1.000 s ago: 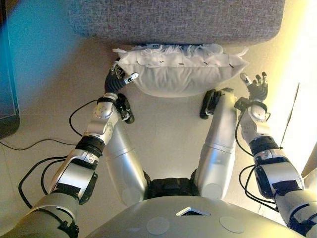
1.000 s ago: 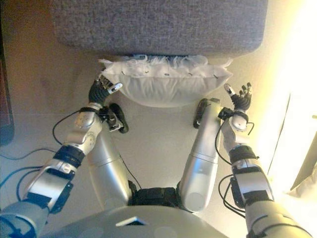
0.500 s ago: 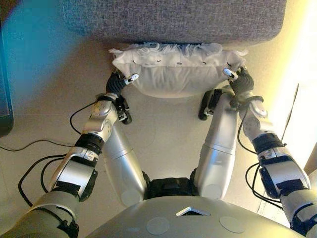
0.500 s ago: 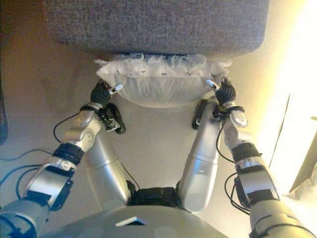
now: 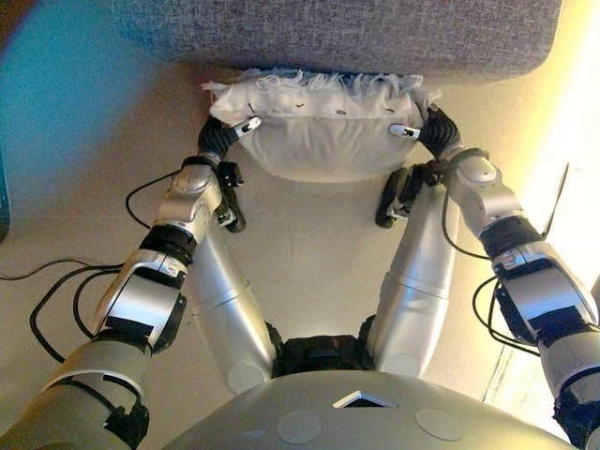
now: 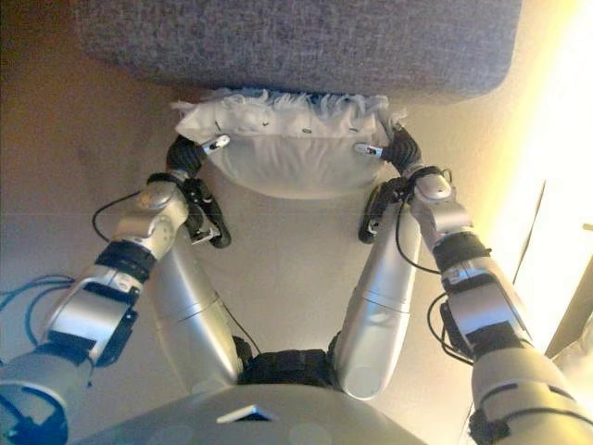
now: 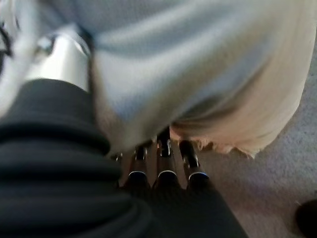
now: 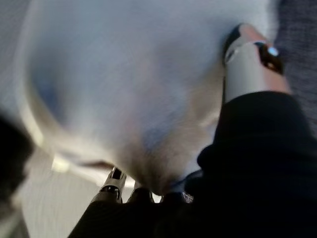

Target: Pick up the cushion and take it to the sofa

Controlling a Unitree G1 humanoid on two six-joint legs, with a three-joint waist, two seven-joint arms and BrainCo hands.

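Observation:
A white cushion (image 5: pixel 319 131) with a fringed far edge rests on the floor between my two hands, just in front of the grey sofa (image 5: pixel 337 33). My left hand (image 5: pixel 223 139) grips its left end, thumb on top and fingers underneath. My right hand (image 5: pixel 427 131) is open around the right end, just starting to close. In the left wrist view the cushion (image 7: pixel 198 74) lies over my fingers (image 7: pixel 161 166). In the right wrist view it (image 8: pixel 124 74) fills the space past my right hand (image 8: pixel 237 148). The cushion's fringe touches or overlaps the sofa's front edge.
Beige floor (image 5: pixel 309 244) lies below the cushion. A bright lit panel or curtain (image 5: pixel 577 187) stands at the right. The sofa spans the whole far side.
My right hand has swung in from open at the far right and reached the cushion's right end. The cushion has shifted slightly toward the sofa.

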